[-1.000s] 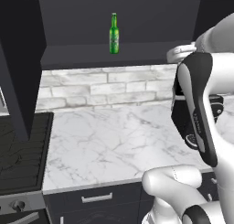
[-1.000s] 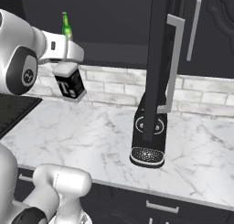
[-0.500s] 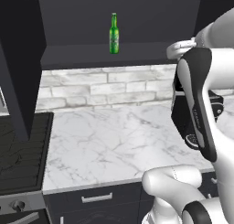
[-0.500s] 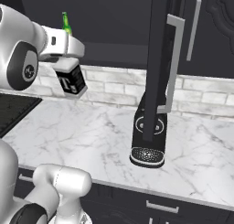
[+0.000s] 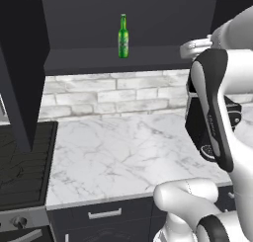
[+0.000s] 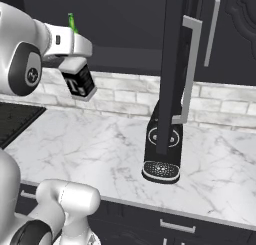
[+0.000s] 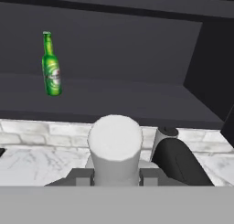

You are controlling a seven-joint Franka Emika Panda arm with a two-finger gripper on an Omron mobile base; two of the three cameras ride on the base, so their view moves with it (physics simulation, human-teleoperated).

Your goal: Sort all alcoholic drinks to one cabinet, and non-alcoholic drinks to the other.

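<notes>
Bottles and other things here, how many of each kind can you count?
Green beer bottle: 1
Pale bottle, held in the gripper: 1
Black appliance on the counter: 1
Total: 3

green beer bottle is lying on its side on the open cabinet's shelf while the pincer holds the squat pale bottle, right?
Not quite: the green beer bottle stands upright on the open cabinet's shelf, not on its side; the hand view and the left base view both show it. The rest holds: the pincer is shut on the squat pale bottle.
</notes>
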